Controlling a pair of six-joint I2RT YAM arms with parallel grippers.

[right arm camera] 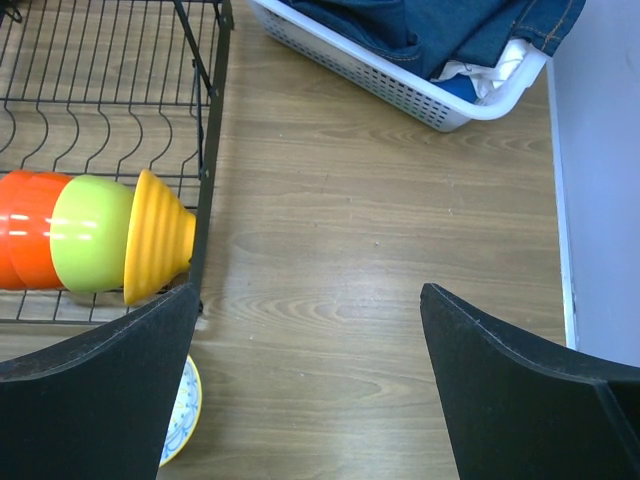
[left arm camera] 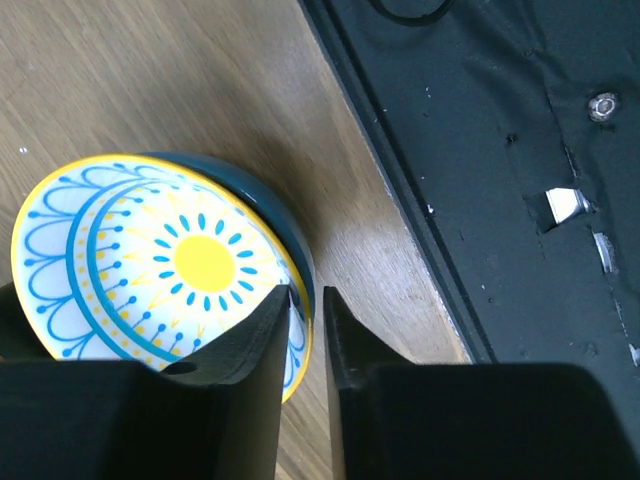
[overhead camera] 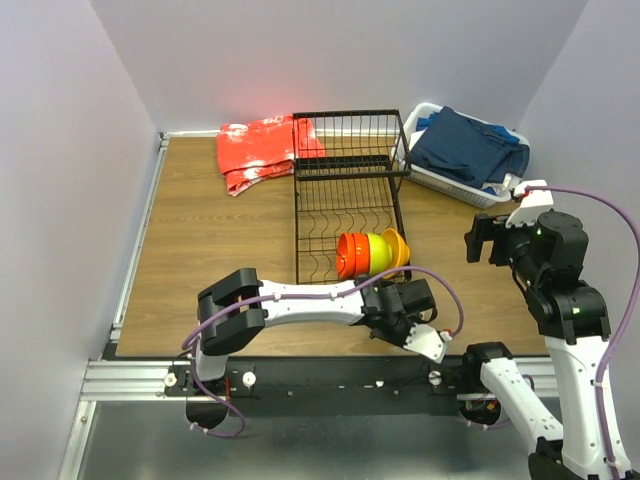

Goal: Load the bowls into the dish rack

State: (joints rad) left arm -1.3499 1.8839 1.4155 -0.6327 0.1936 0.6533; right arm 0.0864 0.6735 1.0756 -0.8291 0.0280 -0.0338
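Observation:
My left gripper (left arm camera: 307, 297) is closing on the rim of the white bowl with blue pattern and yellow centre (left arm camera: 160, 262). The bowl still stands on the table, close to the table's front edge. In the top view the left gripper (overhead camera: 405, 300) sits just in front of the black wire dish rack (overhead camera: 345, 160). The red-orange bowl (overhead camera: 350, 255), lime green bowl (overhead camera: 378, 252) and yellow-orange bowl (overhead camera: 397, 248) lie nested on their sides in the rack's near right corner. My right gripper (right arm camera: 308, 300) is open and empty above bare wood, right of the rack (right arm camera: 100, 60).
A white plastic basket (overhead camera: 432, 178) with blue cloth stands at the back right. A red cloth (overhead camera: 262, 150) lies at the back, left of the rack. The black base rail (left arm camera: 500, 150) runs along the table's front edge.

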